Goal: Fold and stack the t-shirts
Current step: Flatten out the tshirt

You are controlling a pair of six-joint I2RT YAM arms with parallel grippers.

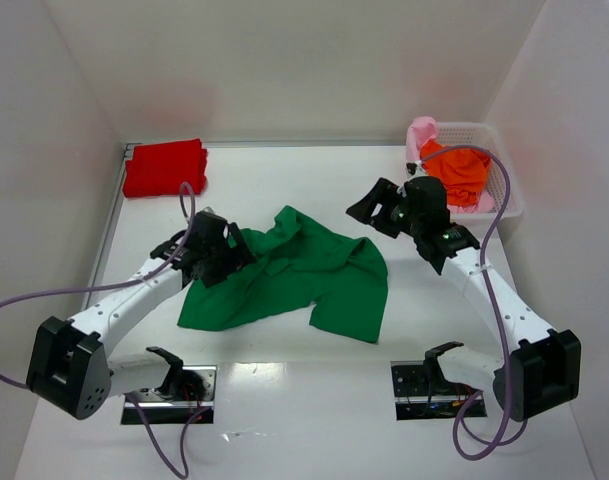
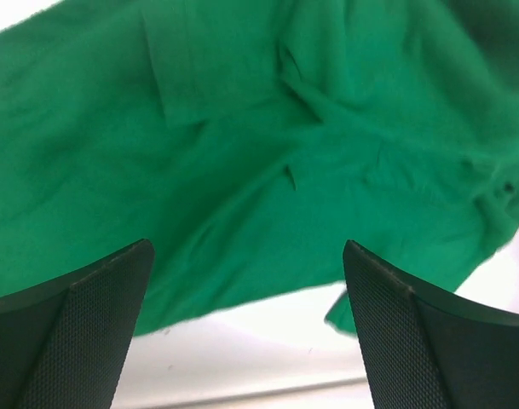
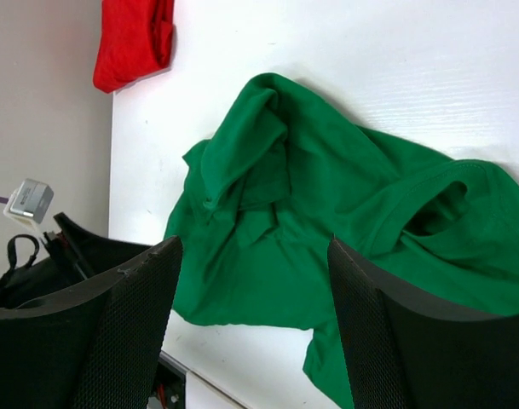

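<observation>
We are looking down on a white table [image 1: 284, 180] where a dark green t-shirt [image 1: 294, 275] is lying crumpled and unfolded at the centre, between the two arms. In the right wrist view, its collar opening is gaping on the right of the green t-shirt [image 3: 327, 221] and a bunched ridge of cloth is rising on the left.

The left end effector [image 1: 224, 250] is hanging over the shirt's left edge with its jaws standing wide apart and gripping nothing. In the left wrist view, we are seeing green cloth [image 2: 285, 153] filling the gap across the left end effector [image 2: 246, 247], with a strip of bare table below it. We cannot tell whether the fingers are touching the fabric.

The right end effector [image 1: 369, 208] is poised beyond the shirt's far right corner, also spread open and holding nothing. Its own camera is showing the right end effector [image 3: 252, 243] looking down on the shirt from above.

A red t-shirt [image 1: 166, 167] is sitting folded in the far left corner of the table, well apart from the green one; it is also showing in the right wrist view [image 3: 133, 38].

At the far right, an orange t-shirt [image 1: 459, 172] and a pale pink t-shirt [image 1: 420, 133] are lying heaped in a white mesh basket [image 1: 504, 185], the pink one spilling over its far left corner.
</observation>
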